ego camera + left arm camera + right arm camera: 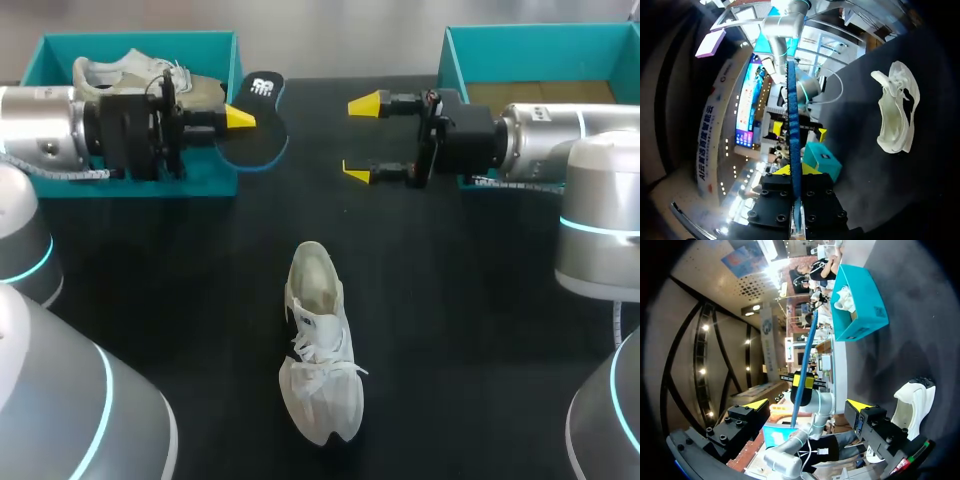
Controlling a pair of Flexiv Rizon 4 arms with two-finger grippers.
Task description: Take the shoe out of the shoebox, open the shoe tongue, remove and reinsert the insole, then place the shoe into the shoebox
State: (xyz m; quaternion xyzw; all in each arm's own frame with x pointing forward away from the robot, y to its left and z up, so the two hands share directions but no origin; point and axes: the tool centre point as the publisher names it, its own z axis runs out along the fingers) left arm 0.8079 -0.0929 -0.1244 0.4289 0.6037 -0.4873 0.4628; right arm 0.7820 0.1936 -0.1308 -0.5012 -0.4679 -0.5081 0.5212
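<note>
A white shoe [318,345] lies on its sole in the middle of the black table, toe toward the front edge, tongue pulled open. It also shows in the left wrist view [897,107] and in the right wrist view [912,400]. My left gripper [240,117] is shut on the black, blue-edged insole [260,105], holding it in the air beside the left teal shoebox [200,185]. Seen edge-on, the insole [792,120] stands between the left gripper's [796,172] yellow tips. My right gripper [360,138] faces it, open and empty. Ahead of the right gripper [807,405] the insole [805,362] shows as a thin blue strip.
A second pale shoe [130,72] lies inside the left shoebox [860,305]. Another teal shoebox [480,50] stands at the back right, behind my right arm. Bare black table surrounds the white shoe on all sides.
</note>
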